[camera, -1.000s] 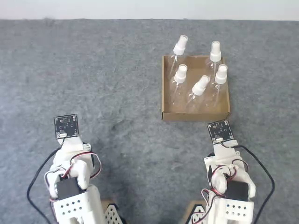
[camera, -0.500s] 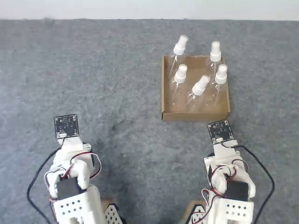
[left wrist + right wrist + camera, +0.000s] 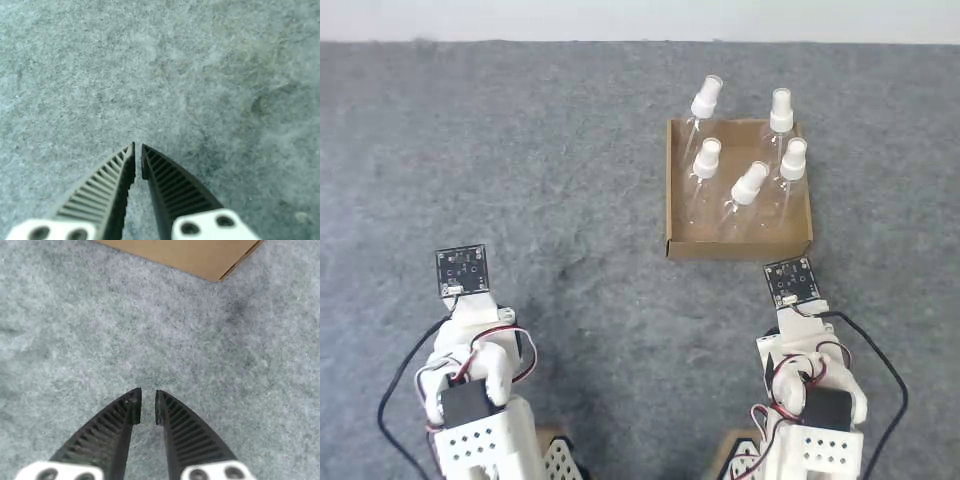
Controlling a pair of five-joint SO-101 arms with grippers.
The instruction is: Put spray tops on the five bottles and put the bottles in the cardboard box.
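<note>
While left claw [image 3: 138, 146], right claw [image 3: 148, 391] sit nearly closed, empty, cardboard box [image 3: 738, 247] holding bottles [image 3: 750, 185] lies ahead of right claw.

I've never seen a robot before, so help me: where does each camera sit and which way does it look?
High view: fixed above, looking down on grey carpet, the box of bottles and both arms.
Left wrist view: on the left arm, facing carpet past the left gripper.
Right wrist view: on the right arm, facing carpet past the right gripper.
Shared: high and right wrist views both show the box.
</note>
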